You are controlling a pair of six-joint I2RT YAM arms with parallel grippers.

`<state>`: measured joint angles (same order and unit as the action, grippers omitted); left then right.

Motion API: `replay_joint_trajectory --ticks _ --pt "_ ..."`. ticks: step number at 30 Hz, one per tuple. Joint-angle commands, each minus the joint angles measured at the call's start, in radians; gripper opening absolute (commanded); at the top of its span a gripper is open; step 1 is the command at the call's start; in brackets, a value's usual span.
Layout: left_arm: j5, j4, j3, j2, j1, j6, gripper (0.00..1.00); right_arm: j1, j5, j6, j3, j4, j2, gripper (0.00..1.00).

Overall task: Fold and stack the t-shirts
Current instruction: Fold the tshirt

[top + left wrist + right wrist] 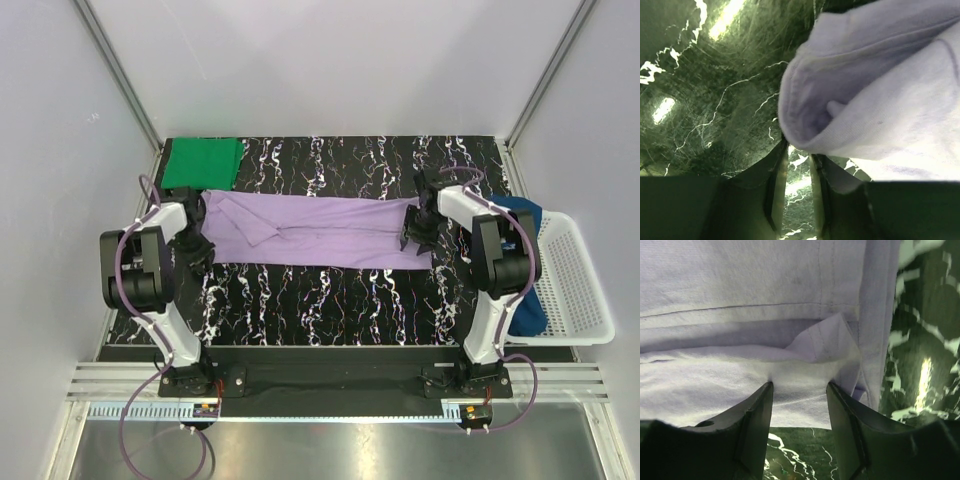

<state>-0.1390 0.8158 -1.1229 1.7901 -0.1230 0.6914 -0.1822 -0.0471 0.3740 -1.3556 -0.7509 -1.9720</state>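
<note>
The lavender t-shirt [315, 230] lies folded into a long band across the middle of the table. At its left near corner is my left gripper [196, 250]. Its jaws stand a narrow gap apart, and a raised fold of the lavender t-shirt [865, 100] covers the fingertips [781, 150], so I cannot see whether cloth is pinched. My right gripper [412, 236] is at the band's right end. Its jaws are wide, both tips press on the lavender t-shirt [765, 290], and the near hem runs between them. A green t-shirt [203, 162] lies folded at the back left. A dark blue t-shirt [527, 300] hangs over the basket.
A white mesh basket [578, 290] stands off the table's right edge, behind the right arm. The table top [330, 300] is black with white marbling, with grey walls on three sides. Both arm bases sit at the near edge.
</note>
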Motion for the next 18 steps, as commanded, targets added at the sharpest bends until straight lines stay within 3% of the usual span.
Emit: replay_joint_trajectory --ticks 1,7,11,14,18 --pt "-0.043 0.014 0.046 -0.023 -0.030 0.011 0.29 -0.005 -0.016 0.051 0.154 -0.054 0.014 0.55" --pt "-0.009 0.011 0.064 -0.211 -0.021 -0.099 0.30 -0.017 -0.074 0.075 0.198 -0.070 0.179 0.57" --pt "0.300 -0.159 0.071 -0.374 0.052 -0.132 0.45 -0.019 -0.071 0.052 0.083 -0.136 0.234 0.59" --pt "0.447 -0.294 0.057 -0.303 0.105 -0.032 0.45 -0.020 -0.073 0.031 -0.002 -0.192 0.249 0.59" --pt "0.493 -0.400 0.044 -0.183 0.152 0.069 0.43 -0.020 -0.082 0.023 -0.042 -0.208 0.274 0.59"
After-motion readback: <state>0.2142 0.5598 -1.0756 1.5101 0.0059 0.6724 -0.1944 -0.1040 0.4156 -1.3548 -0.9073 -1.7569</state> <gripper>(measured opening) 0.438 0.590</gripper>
